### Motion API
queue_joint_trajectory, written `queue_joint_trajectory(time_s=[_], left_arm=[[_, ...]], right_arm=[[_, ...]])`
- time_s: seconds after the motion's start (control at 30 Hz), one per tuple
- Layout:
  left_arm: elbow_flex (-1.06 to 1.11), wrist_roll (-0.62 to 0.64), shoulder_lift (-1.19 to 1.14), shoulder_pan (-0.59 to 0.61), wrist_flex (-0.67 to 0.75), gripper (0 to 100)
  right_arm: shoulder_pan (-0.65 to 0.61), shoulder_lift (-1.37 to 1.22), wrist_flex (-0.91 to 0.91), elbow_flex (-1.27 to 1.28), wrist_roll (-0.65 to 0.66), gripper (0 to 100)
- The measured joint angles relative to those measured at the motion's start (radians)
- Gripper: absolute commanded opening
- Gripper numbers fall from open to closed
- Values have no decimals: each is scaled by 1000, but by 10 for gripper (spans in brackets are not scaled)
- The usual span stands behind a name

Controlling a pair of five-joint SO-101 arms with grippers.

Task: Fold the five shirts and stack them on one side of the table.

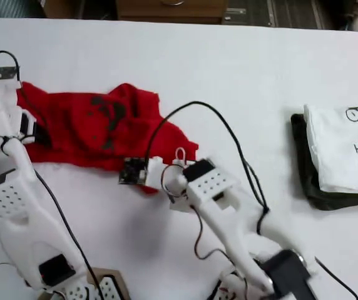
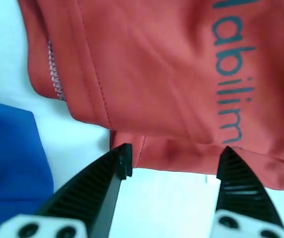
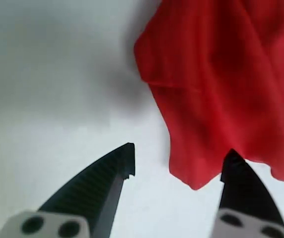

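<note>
Left claw [image 2: 174,159]: wide open, holding nothing. Its tips sit at the hem of the red shirt [image 1: 91,128], one at the hem fold and the other by the edge under the print. Can't tell whether either one touches the cloth.

Right claw [image 3: 180,152]: also wide open and empty. The shirt's loose corner hangs in the gap between the tips, with one tip at the cloth edge. Contact is unclear there too.

My read on the placement: each arm has one end of the shirt. The left is at the far-left edge, the right at the near-right corner. That looks like a setup for a two-point pinch to spread or fold it, with no grasp made yet.

The red shirt lies crumpled and unfolded on the desk [image 1: 229,62], left of centre, print side up.

A blue cloth [image 2: 8,163] lies just beside the shirt near the left claw. Probably another shirt, but I can't confirm.

On the right side of the desk, well apart, a folded white shirt [image 1: 345,150] lies on a folded dark shirt [image 1: 304,169]. That's the stack side, so I judge two done.
</note>
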State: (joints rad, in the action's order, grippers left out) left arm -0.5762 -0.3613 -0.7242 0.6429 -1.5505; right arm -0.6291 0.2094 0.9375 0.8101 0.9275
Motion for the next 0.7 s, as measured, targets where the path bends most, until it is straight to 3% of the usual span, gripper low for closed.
queue_joint_trajectory(time_s=[0.2,0.7], left_arm=[[0,0,0,0,0,290],[2,0,0,0,-3,290]], right_arm=[[52,-215,-28,-98,48,245],[281,-535,189,-732,46,248]])
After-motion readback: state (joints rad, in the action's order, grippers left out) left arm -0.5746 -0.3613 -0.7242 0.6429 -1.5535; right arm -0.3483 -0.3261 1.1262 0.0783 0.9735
